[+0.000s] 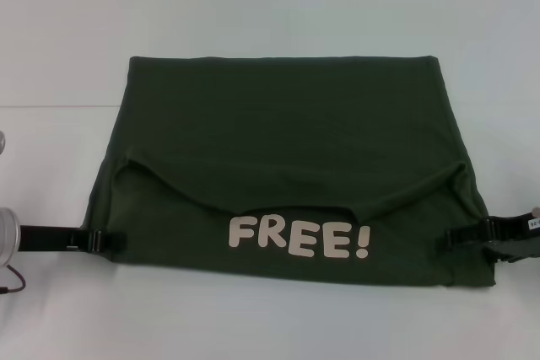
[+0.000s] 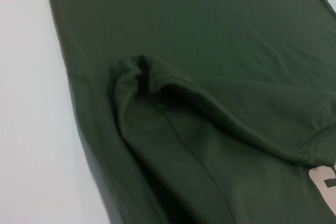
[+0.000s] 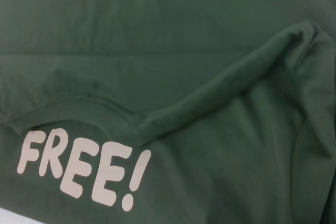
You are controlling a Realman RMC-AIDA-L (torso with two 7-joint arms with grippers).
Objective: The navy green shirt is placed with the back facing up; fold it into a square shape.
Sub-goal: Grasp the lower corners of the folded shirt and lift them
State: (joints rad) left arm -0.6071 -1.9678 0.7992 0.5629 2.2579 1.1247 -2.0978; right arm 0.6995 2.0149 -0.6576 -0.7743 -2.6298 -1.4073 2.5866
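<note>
Head view: navy green shirt (image 1: 287, 149) spread flat on a white table (image 1: 270, 6), filling the middle of the work area, far edge straight, near part folded back toward the robot so that pale cream lettering (image 1: 299, 239) reading "FREE!" faces up close to the near edge. Curved fold line running across the cloth just beyond the letters, rising toward both sides. Left gripper (image 1: 108, 241) low at the shirt's left edge, near the near corner, black fingers reaching onto the cloth margin; jaw gap hidden, grip on the fabric impossible to tell. Right gripper (image 1: 460, 238) mirrored at the right edge, dark fingers touching the cloth at about the same depth; opening likewise impossible to tell. Left wrist view: same shirt (image 2: 210, 51) seen close, dark olive cloth covering most of the picture, a bunched ridge of doubled fabric running diagonally from a puckered corner, pale table (image 2: 31, 103) along one side, a sliver of cream lettering (image 2: 324, 182) at the picture's border; no fingers of its own in sight. Right wrist view: shirt (image 3: 157, 24) filling the picture, lettering (image 3: 84, 166) "FREE!" slanted across the flap, a raised fold running diagonally from beside the letters out to a puckered corner; no fingers in sight here either.
</note>
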